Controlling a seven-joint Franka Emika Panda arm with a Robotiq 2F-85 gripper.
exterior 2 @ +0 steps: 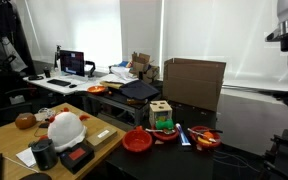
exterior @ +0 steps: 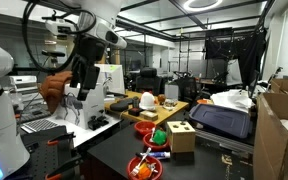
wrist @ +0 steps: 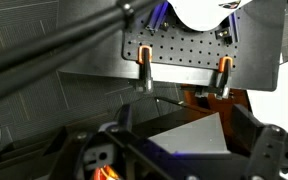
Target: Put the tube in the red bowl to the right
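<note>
1. The tube (exterior 2: 182, 134) shows in an exterior view as a thin, pale bluish streak lying on the dark bench (exterior 2: 154, 165). Nothing holds it. It is too small to tell its exact tilt or whether its ends touch anything.
2. Just beside the tube on one side is the filled red bowl (exterior 2: 206, 147), which carries orange items. On the other side stand a green object (exterior 2: 165, 126) and, behind that, a wooden box (exterior 2: 161, 110). The tube therefore lies in a narrow gap, which is likely to leave little room around it for a grasp.
3. The plain red bowl (exterior 2: 137, 142) sits further along the bench and looks empty. Both bowls appear in both exterior views. Which of them is "to the right" depends on the viewpoint, and the pictures do not settle it.
4. The claw (exterior: 84, 80) hangs high on the arm (exterior: 99, 25), well apart from everything on the bench. In the wrist view its fingers stand spread at the lower edges of the picture with nothing between them, so the claw (wrist: 174, 150) is empty.
5. The wrist view faces a pegboard (wrist: 184, 55) bearing two orange clamps (wrist: 144, 58), not the tube. Judged from this, the claw is not yet aimed at the work area.
6. Judgement: the task is at its start.
   - The next move calls for travel to a position over the tube, with the jaws set across its thin axis.
   - A low descent is then needed, because the tube lies flat.
   - Risks are rolling the tube or knocking the neighbouring bowl.
</note>
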